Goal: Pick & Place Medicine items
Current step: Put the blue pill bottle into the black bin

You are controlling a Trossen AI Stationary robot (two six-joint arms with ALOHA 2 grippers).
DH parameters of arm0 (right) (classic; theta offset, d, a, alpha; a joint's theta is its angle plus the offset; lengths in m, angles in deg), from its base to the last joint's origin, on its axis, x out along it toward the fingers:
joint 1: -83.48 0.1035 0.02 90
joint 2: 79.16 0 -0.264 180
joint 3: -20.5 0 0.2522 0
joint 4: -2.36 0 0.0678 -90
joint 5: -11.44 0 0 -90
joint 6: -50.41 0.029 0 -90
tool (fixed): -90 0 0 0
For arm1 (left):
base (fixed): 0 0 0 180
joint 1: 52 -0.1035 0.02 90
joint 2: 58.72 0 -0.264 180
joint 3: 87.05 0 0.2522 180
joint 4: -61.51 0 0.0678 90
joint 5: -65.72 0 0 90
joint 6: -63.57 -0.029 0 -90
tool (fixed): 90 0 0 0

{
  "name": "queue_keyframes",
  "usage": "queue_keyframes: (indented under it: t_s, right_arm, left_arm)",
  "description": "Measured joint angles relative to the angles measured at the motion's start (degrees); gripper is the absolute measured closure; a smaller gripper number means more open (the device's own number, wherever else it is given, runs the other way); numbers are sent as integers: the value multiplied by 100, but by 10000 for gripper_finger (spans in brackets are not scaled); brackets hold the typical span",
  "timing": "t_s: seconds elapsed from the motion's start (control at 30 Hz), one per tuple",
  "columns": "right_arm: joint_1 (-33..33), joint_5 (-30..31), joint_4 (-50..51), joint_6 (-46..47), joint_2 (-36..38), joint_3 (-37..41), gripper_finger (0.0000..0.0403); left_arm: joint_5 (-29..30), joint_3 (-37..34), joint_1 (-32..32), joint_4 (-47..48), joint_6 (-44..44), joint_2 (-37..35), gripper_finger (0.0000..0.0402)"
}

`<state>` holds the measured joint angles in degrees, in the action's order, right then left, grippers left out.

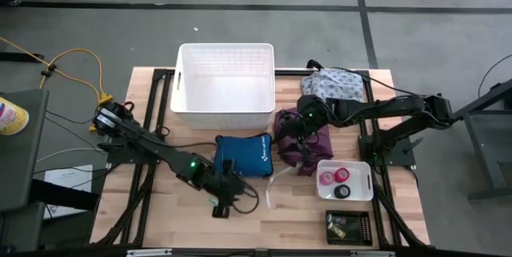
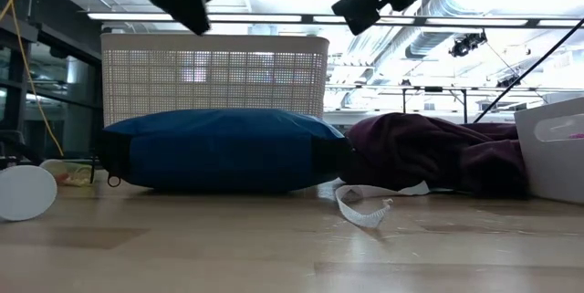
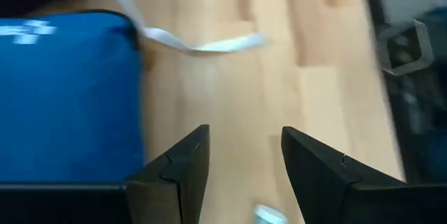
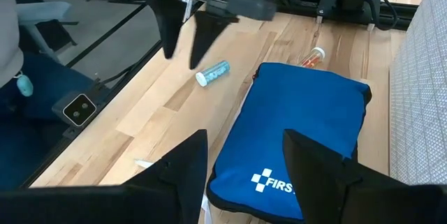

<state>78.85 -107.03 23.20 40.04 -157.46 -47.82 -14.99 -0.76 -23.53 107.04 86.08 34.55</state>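
Medicine items (image 1: 342, 181): lying in three places on the wooden table (image 1: 160, 217). Pink roll (image 1: 328, 177), red roll (image 1: 345, 172) and black roll (image 1: 342, 191): packed close together in the small white tray (image 1: 364, 169) near the table's front right. Greenish vial (image 4: 213, 72) with a white cap: flat on bare wood just beside the blue zip pouch (image 1: 244, 157), near the fingertips of the left gripper (image 4: 183, 39). Orange-tinted vial (image 4: 313, 56): on its side by the pouch's left end, close to its edge.

Left gripper: hangs above the table off the pouch's front-left corner, fingers parted, grasping nothing, bare wood showing between them. Right gripper (image 4: 244, 175): hovers over the purple cloth bundle (image 1: 300, 141) beside the pouch, fingers spread and empty.

White strap (image 1: 270, 193): curls on the wood between pouch and tray. Behind the pouch, large white basket (image 1: 226, 85); behind the purple bundle, floral cloth bundle (image 1: 336, 85). Black box (image 1: 350, 226): at the front edge just in front of the tray, contents too small to tell.
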Motion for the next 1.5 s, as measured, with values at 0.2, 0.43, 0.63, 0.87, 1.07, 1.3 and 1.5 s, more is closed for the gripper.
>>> queue_keyframes:
  t_s: [0.2,0.43,0.63,0.87,1.07,1.3,1.5]
  right_arm:
    - [0,0,0,0,0,0,229]
    - [0,0,0,0,0,0,229]
    - [0,0,0,0,0,0,229]
    - [0,0,-2,0,0,0,229]
    - [0,2,0,0,0,0,229]
    - [0,0,-4,0,0,0,229]
    - [0,0,-3,0,0,0,229]
  left_arm:
    - [-61,-128,271,129,-86,0,231]
    - [-23,-750,521,-344,227,2,231]
    - [48,-1030,806,-455,596,-64,231]
    - [567,-1533,1300,-462,955,-478,231]
    - [586,-1982,1496,-550,977,-704,231]
    - [551,-2352,1536,-711,898,-874,231]
    - [431,-2514,1534,-824,730,-874,231]
